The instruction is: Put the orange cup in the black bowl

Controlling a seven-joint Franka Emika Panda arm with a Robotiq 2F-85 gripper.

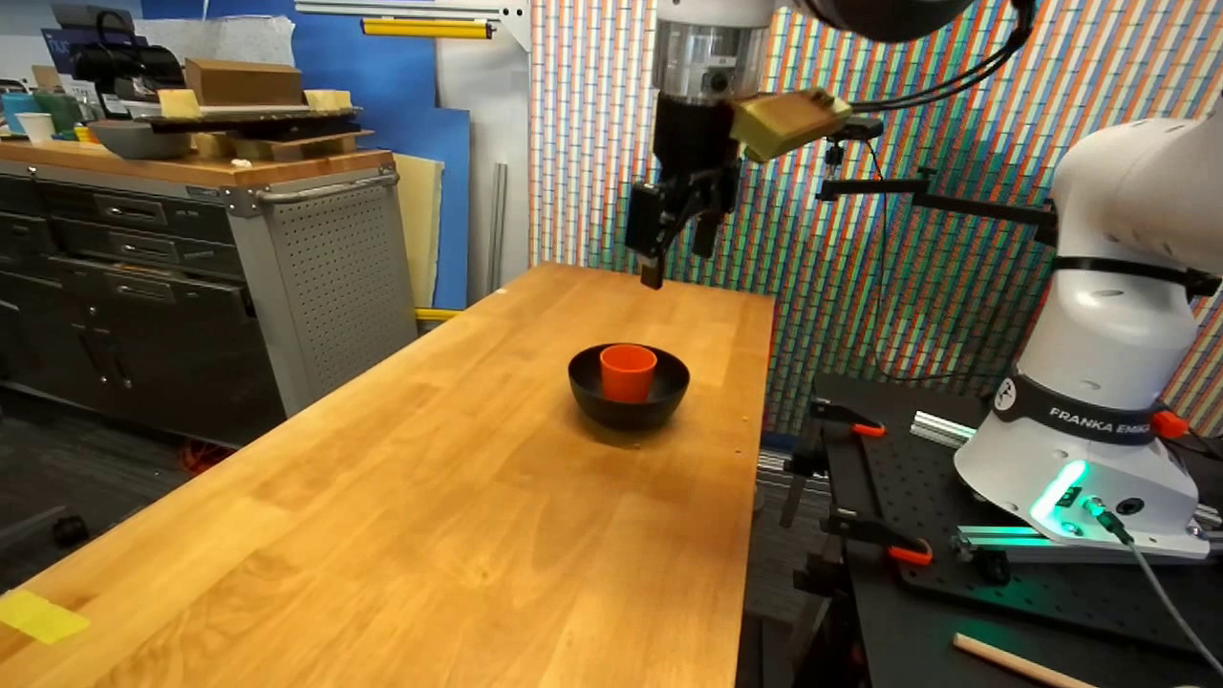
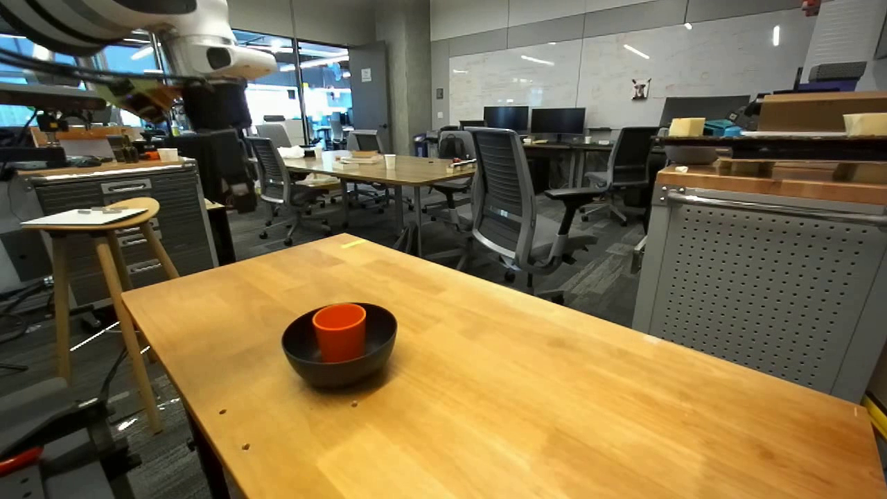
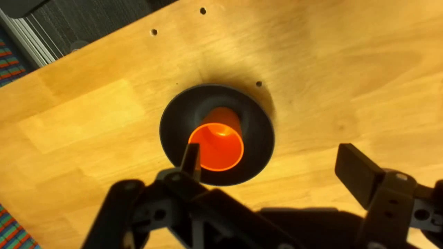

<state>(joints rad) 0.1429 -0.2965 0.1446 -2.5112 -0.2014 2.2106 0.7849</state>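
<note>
The orange cup (image 1: 627,375) stands upright inside the black bowl (image 1: 602,413) on the wooden table. Both also show in an exterior view, the cup (image 2: 339,336) and the bowl (image 2: 339,374) around it. In the wrist view the cup (image 3: 221,148) sits in the middle of the bowl (image 3: 256,138). My gripper (image 1: 680,256) is raised well above the bowl, apart from both things. In the wrist view the gripper (image 3: 270,155) has its fingers wide apart with nothing between them. Its left finger covers a small part of the cup's rim and the bowl's edge.
The wooden table (image 1: 459,535) has small holes near one long edge. A yellow tape strip (image 1: 43,616) lies at its end. The robot base (image 1: 1080,459) stands beside the table on a black bench. A stool (image 2: 104,222) and office chairs (image 2: 506,201) stand beyond the table.
</note>
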